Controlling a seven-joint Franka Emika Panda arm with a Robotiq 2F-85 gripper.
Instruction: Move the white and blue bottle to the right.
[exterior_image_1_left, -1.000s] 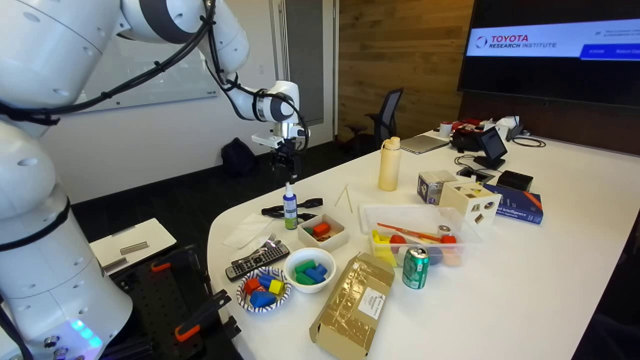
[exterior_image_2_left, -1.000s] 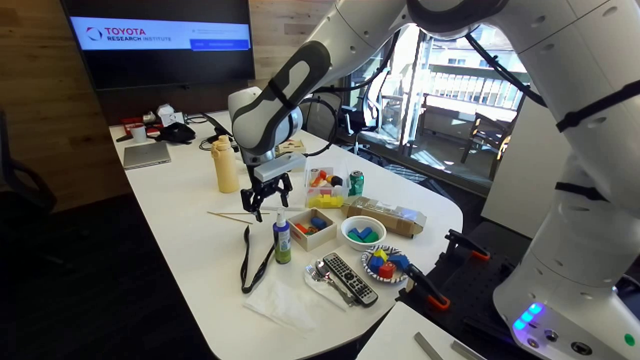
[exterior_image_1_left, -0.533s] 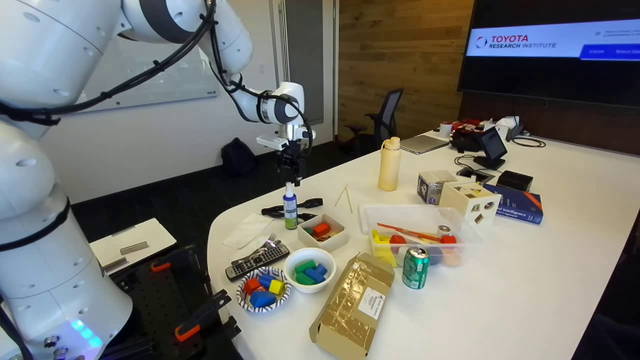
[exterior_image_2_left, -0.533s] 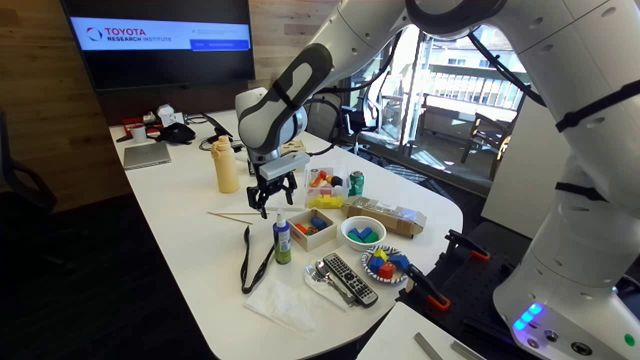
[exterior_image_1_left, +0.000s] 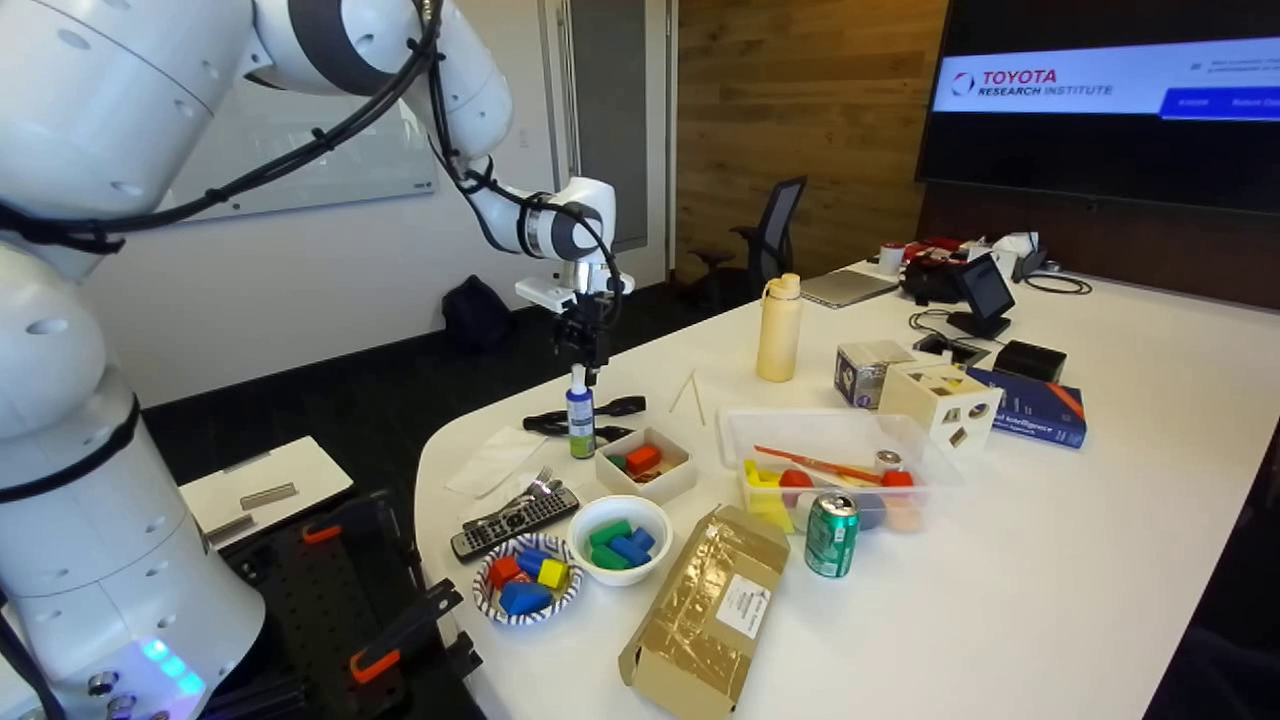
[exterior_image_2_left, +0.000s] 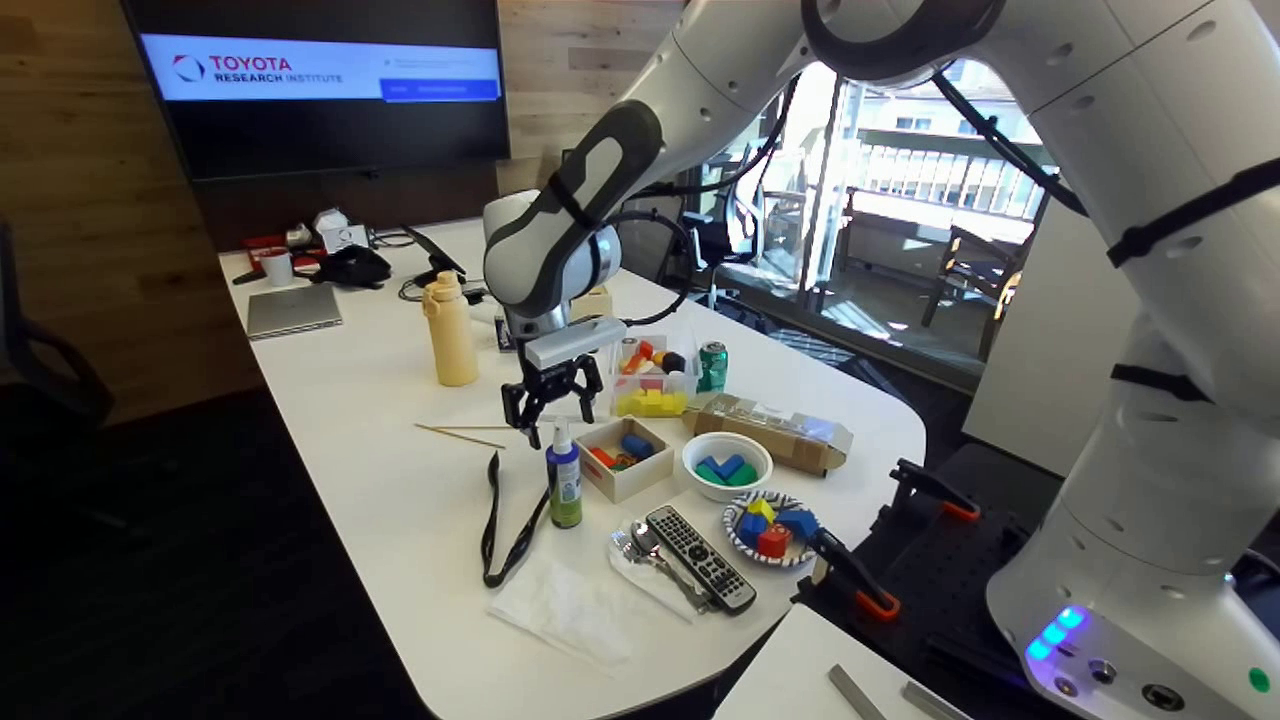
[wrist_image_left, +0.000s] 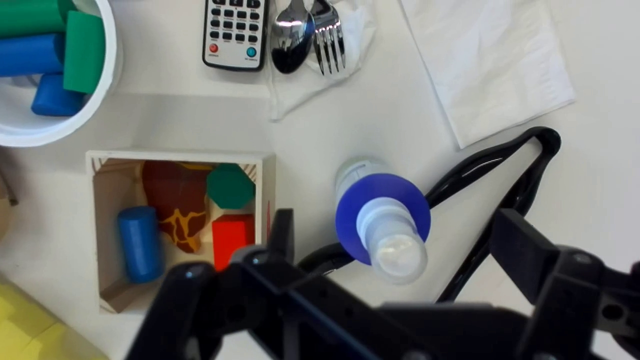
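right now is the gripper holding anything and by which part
Nothing is held: the gripper is open, with a gap on either side of the bottle in the wrist view.

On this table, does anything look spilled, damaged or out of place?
I see no spill or clear damage. Only the black tongs look a little odd: they lie spread open, and in the wrist view one side runs behind the upright white and blue bottle. Whether they touch, I cannot tell.

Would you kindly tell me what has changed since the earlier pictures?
The gripper has come lower and shifted slightly rightward in both exterior views; it remains open, holding nothing. The white and blue bottle stayed in place, as did the green can and cream bottle.
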